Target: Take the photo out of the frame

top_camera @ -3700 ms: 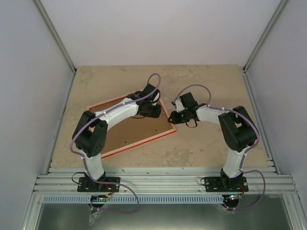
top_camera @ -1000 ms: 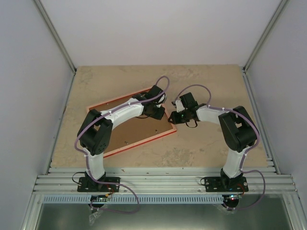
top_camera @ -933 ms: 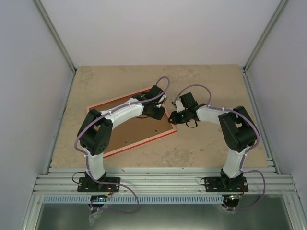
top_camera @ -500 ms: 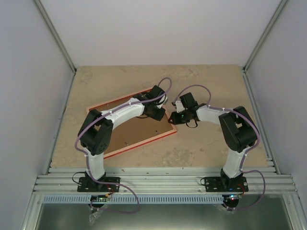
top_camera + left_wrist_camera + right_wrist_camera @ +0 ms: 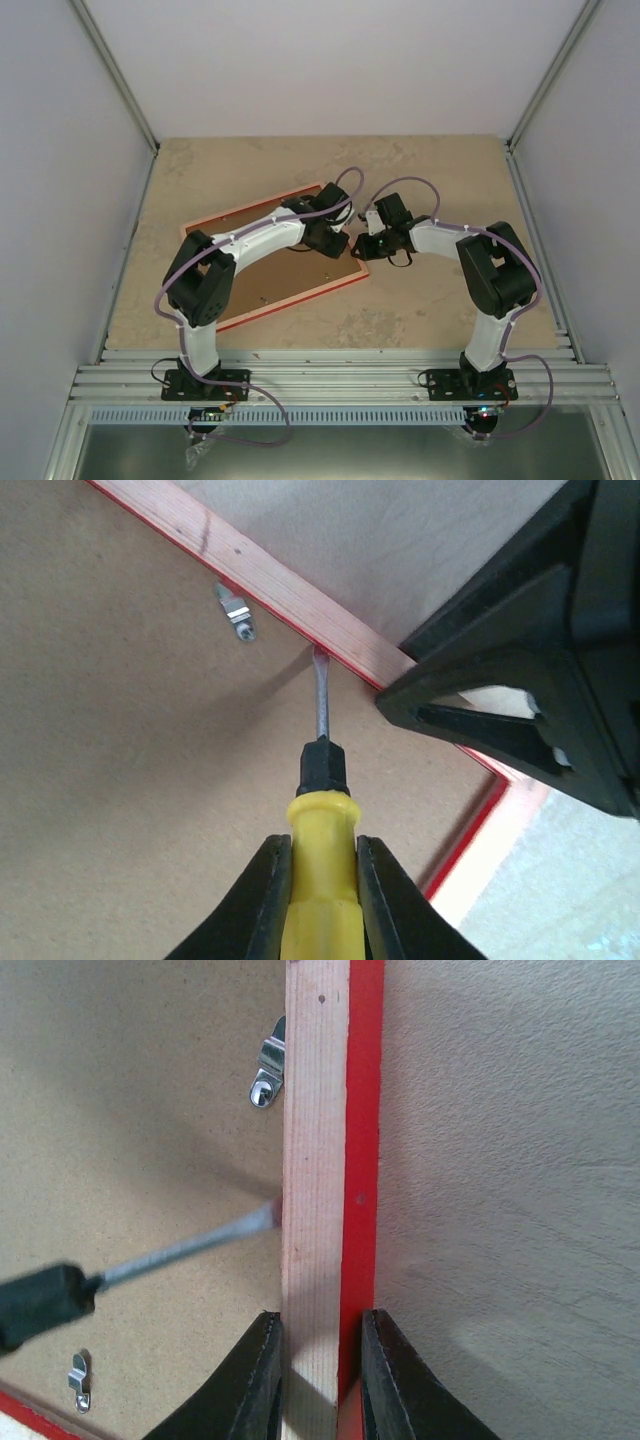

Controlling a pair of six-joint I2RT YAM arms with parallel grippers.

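Observation:
The red frame (image 5: pixel 262 262) lies face down on the table, its brown backing board up. The photo is hidden under the board. My left gripper (image 5: pixel 322 880) is shut on a yellow-handled screwdriver (image 5: pixel 320 870); its blade tip touches the seam between board and pinkish wooden rim (image 5: pixel 300 605), beside a metal clip (image 5: pixel 238 613). My right gripper (image 5: pixel 318 1370) is shut on the frame's right rail (image 5: pixel 318 1160), one finger on the inner side, one on the red outer edge. The screwdriver blade (image 5: pixel 190 1245) also shows in the right wrist view, meeting the rail.
Another metal clip (image 5: pixel 268 1075) sits near the frame's corner. The tan table (image 5: pixel 430 180) is walled by grey panels left, right and behind. The two grippers nearly touch at the frame's right side.
My left gripper has moved right along the board toward the frame's right rail, bringing the screwdriver tip to the seam. The right gripper has stayed on the rail.

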